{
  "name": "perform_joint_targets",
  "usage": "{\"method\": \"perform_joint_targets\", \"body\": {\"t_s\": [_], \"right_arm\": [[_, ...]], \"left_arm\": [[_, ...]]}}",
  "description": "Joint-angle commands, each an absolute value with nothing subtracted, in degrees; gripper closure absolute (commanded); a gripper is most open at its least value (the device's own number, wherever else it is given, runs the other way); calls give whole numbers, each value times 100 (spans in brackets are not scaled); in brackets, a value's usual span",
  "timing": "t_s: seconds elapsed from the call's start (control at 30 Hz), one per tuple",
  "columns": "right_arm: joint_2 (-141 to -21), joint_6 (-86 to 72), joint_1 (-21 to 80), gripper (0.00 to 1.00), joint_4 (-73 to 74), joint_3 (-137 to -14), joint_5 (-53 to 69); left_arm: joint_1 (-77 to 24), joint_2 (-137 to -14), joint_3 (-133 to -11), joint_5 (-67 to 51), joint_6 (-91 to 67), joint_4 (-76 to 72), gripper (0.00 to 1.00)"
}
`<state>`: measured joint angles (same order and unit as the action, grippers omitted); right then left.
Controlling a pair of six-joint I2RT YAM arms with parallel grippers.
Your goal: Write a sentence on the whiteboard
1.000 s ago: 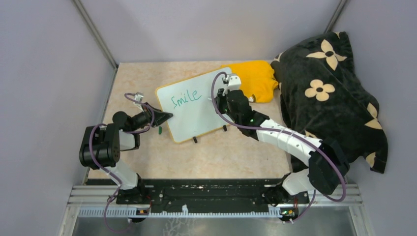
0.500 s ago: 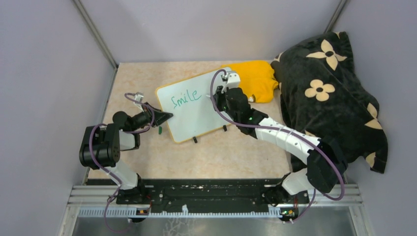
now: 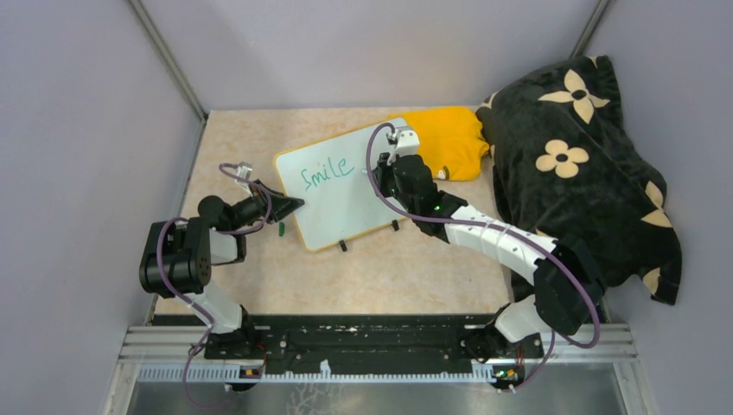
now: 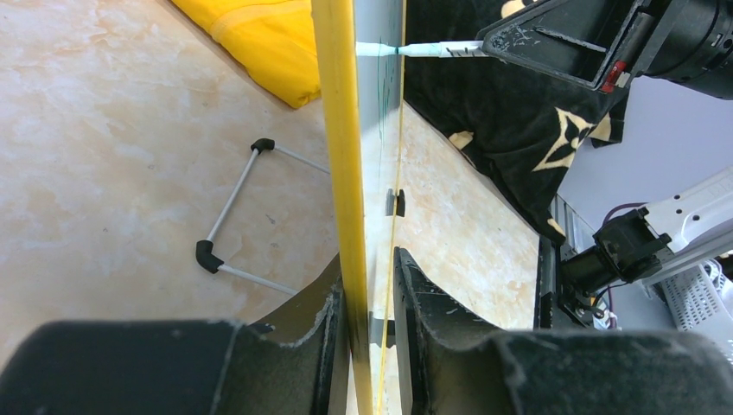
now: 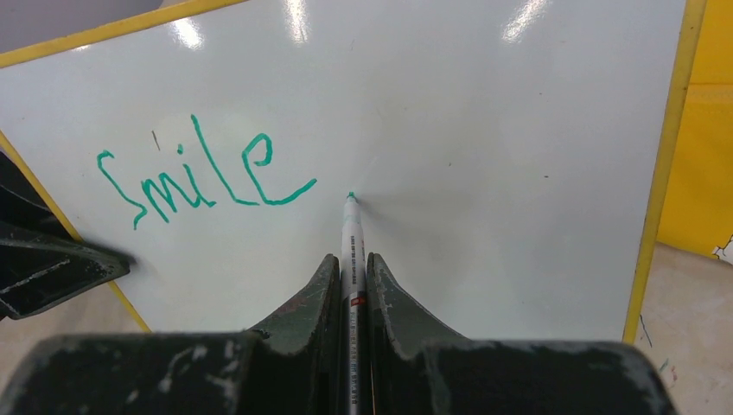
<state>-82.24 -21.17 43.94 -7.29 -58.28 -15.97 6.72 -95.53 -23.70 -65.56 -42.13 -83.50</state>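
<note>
The whiteboard (image 3: 341, 203), white with a yellow rim, lies slanted in the middle of the table. On it the sentence (image 3: 327, 171) stands as one green word, "Smile" (image 5: 203, 177). My left gripper (image 3: 294, 206) is part open around the board's left rim (image 4: 341, 130), one finger on each side (image 4: 370, 268). My right gripper (image 5: 352, 259) is shut on a white marker (image 5: 351, 238). The marker's green tip touches the board just right of the "e". In the left wrist view the marker (image 4: 415, 49) meets the board's face from the right.
A folded yellow cloth (image 3: 449, 138) lies behind the board's right end. A black flower-print cloth (image 3: 579, 156) fills the right side. A small dark green cap (image 3: 281, 228) lies by the board's near-left corner. A wire stand (image 4: 233, 216) rests on the table behind the board.
My right gripper has slid the marker a little leftward over the board, closer to the end of "Smile". The left gripper and the board have not moved.
</note>
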Motion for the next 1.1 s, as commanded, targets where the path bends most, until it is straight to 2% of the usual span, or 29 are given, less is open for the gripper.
{"method": "perform_joint_targets", "body": {"t_s": [0.0, 0.23, 0.4, 0.7, 1.07], "right_arm": [[-8236, -2199, 4310, 100, -946, -6028, -1500], [-8042, -2328, 4312, 100, -994, -5841, -1188], [-7471, -2412, 4329, 100, -914, -5669, -1161], [-6472, -1747, 5026, 100, -600, -5236, -1750], [-7213, -1315, 6349, 100, -1024, -4902, -2336]], "left_arm": [[620, -9465, -2495, -6620, -4077, -8385, 71], [616, -9469, -2488, -6612, -4067, -8369, 71], [608, -9466, -2496, -6611, -4038, -8335, 71], [607, -9424, -2496, -6616, -3981, -8218, 71], [606, -9445, -2530, -6630, -3930, -8124, 74]]}}
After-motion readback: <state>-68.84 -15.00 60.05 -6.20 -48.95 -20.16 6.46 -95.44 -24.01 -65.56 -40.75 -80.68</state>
